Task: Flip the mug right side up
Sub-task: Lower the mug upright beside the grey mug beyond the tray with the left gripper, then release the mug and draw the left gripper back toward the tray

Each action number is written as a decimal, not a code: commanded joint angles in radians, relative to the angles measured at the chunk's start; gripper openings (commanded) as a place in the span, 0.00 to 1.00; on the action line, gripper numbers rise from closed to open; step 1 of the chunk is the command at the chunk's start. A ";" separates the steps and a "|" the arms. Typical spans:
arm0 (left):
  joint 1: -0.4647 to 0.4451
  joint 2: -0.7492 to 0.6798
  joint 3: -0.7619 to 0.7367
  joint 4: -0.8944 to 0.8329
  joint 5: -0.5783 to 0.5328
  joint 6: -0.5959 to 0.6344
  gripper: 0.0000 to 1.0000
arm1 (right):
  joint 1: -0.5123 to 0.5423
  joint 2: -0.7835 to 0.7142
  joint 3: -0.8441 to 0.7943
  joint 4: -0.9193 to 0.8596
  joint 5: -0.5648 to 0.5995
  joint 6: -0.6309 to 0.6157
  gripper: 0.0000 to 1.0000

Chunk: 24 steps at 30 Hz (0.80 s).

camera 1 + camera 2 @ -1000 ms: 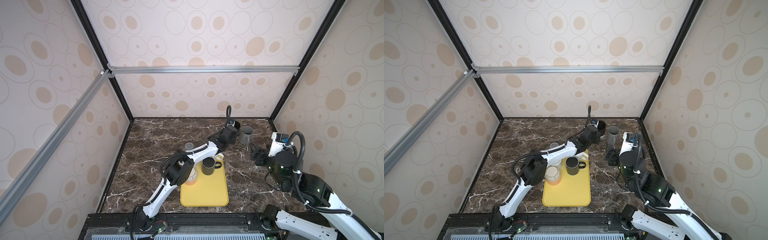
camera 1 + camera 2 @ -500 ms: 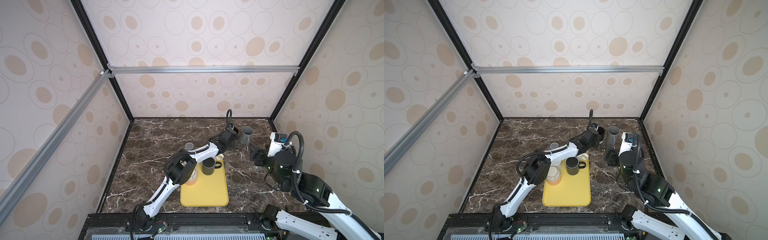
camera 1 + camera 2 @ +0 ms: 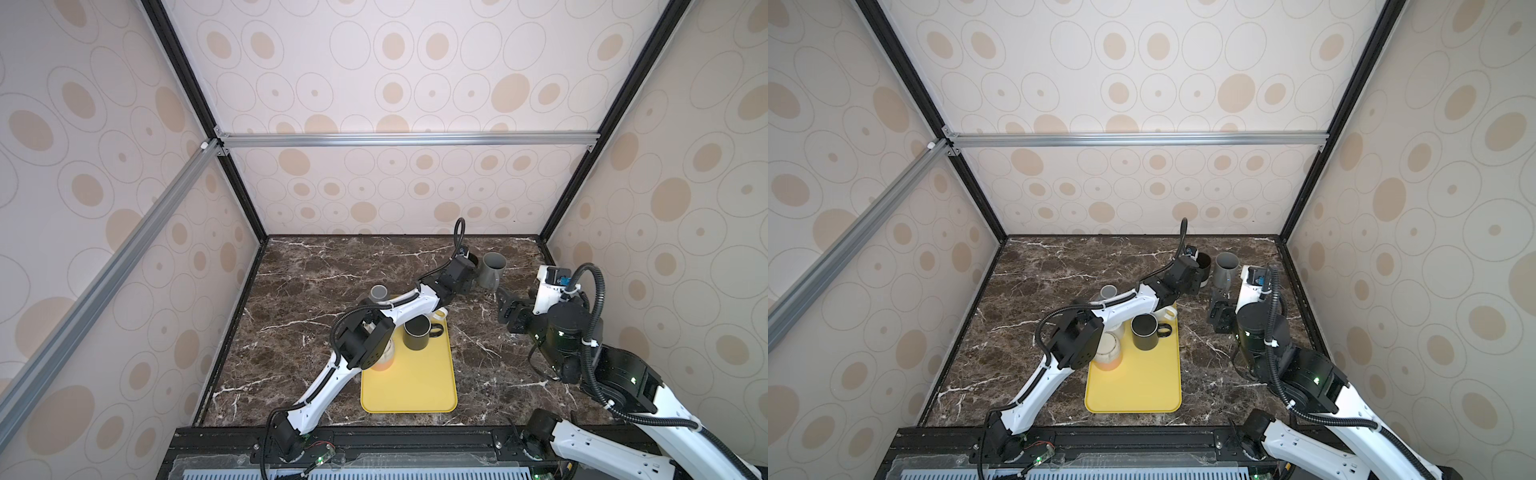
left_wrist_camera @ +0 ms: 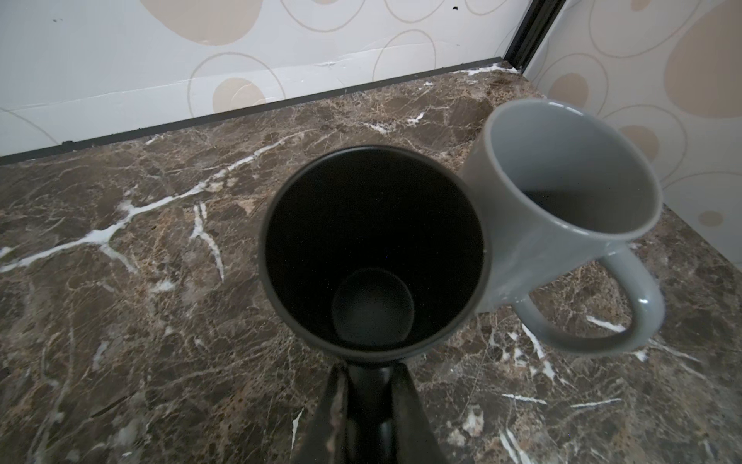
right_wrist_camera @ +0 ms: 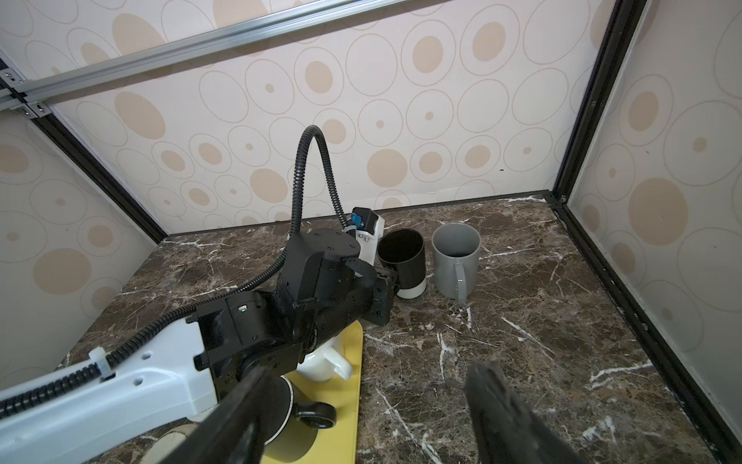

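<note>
The mug is black with a white base [image 5: 401,261]. It stands mouth up and slightly tilted at the back right of the marble table, and its empty inside shows in the left wrist view [image 4: 373,249]. Both top views show it [image 3: 473,264] [image 3: 1203,265]. My left gripper [image 4: 369,373] [image 3: 464,277] is shut on its handle. My right gripper [image 5: 369,371] [image 3: 509,305] hangs open and empty, nearer the front and to the right of the mug.
A grey mug [image 3: 492,270] [image 4: 562,193] stands upright against the black one. A yellow tray [image 3: 409,386] holds another black mug [image 3: 417,332], a white mug [image 3: 440,313] and an orange-bottomed cup [image 3: 384,361]. A small grey cup [image 3: 379,293] stands behind the tray.
My left gripper has brought the black mug down and a little nearer, beside the grey mug. The right arm has stayed nearly still.
</note>
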 commanded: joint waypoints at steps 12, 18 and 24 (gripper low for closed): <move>-0.011 0.000 0.086 0.036 -0.059 0.055 0.39 | -0.014 -0.011 -0.014 0.015 -0.013 -0.018 0.79; -0.013 -0.025 0.063 0.034 -0.070 0.085 0.58 | -0.016 0.001 -0.010 0.018 -0.032 -0.021 0.79; -0.015 -0.157 -0.047 0.077 -0.094 0.144 0.62 | -0.016 0.025 0.021 0.000 -0.065 -0.030 0.78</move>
